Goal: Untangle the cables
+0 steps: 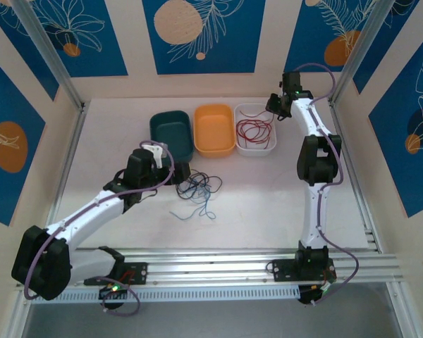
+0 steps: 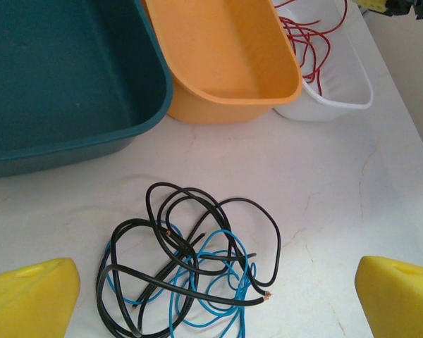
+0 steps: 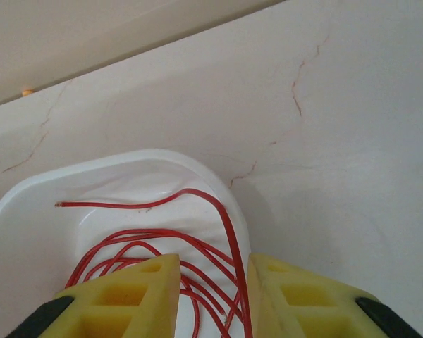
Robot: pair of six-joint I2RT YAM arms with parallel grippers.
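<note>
A tangle of black and blue cables (image 1: 197, 190) lies on the white table in front of the bins; in the left wrist view this tangle (image 2: 190, 267) sits between my yellow fingers. My left gripper (image 1: 180, 171) (image 2: 215, 296) hovers just over it, open wide and holding nothing. Red cables (image 1: 254, 130) (image 3: 148, 239) (image 2: 310, 42) lie coiled in the white bin (image 1: 257, 152) (image 3: 127, 156). My right gripper (image 1: 273, 105) (image 3: 213, 289) hangs over that bin's far right end. It is mostly closed, and one red strand runs up through the gap beside the right finger.
A teal bin (image 1: 171, 134) (image 2: 56, 70) and an orange bin (image 1: 213, 129) (image 2: 225, 49) stand side by side left of the white one, with nothing visible in either. Aluminium frame posts and walls ring the table. Bare tabletop lies to the right of the tangle.
</note>
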